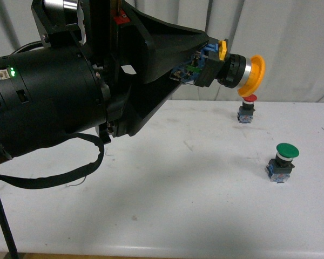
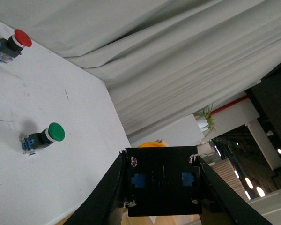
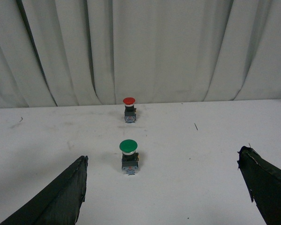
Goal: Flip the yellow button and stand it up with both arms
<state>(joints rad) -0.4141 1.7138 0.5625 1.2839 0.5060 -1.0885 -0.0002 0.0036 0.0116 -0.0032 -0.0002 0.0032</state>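
Note:
My left gripper is raised high above the white table and shut on the yellow button. The button lies sideways in the air, its yellow cap pointing right and its blue-black body between the jaws. In the left wrist view the black contact block fills the gap between my fingers, with a sliver of the yellow cap behind it. My right gripper is open and empty, high over the table; only its two dark fingertips show.
A green-capped button stands upright on the white table at the right; it also shows in the right wrist view. A red-capped button stands further back near the grey curtain. A black cable loops under my left arm.

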